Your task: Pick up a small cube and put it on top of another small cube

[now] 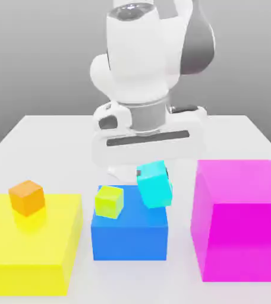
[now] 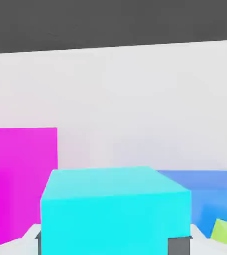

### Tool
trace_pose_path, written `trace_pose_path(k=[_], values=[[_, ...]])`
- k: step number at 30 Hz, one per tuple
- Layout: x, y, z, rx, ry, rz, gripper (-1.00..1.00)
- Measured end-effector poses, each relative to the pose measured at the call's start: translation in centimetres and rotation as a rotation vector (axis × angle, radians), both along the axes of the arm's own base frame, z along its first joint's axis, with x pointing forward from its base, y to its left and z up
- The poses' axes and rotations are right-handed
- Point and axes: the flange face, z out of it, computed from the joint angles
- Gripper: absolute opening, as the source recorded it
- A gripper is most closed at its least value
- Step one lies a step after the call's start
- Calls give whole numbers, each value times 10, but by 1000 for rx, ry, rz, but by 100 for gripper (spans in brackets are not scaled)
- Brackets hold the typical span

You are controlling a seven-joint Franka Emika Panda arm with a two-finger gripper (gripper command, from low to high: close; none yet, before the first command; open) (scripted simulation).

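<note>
The small cyan cube (image 1: 151, 171) sits between the fingers of my gripper (image 1: 152, 173), which is shut on it. In the hand view the cyan cube (image 2: 113, 209) looms large, with a white fingertip (image 2: 30, 240) on either side of it. Directly beneath it in the exterior view is the other small cube (image 1: 157, 195), turquoise, standing on the blue block (image 1: 129, 233). The two cubes look stacked with no gap that I can make out, the upper one shifted slightly toward the exterior view's left.
A lime small cube (image 1: 109, 201) shares the blue block's top, to the left of the stack. An orange small cube (image 1: 27, 197) sits on the big yellow block (image 1: 31, 249). A tall magenta block (image 1: 240, 219) stands at the exterior view's right.
</note>
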Motion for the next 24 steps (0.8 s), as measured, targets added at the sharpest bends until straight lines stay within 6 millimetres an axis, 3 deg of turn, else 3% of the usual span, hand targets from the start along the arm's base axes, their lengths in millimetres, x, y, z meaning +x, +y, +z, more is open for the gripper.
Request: trace_pose_path(k=[8,14,15,21,24], values=[[-69,20,14,-94,3,-139,-100],[-76,21,-40,-113,1,-162,-100],[-77,21,-48,-114,1,-162,100],[-77,21,-52,-116,1,-162,100],[-75,21,-33,-117,1,-162,100]])
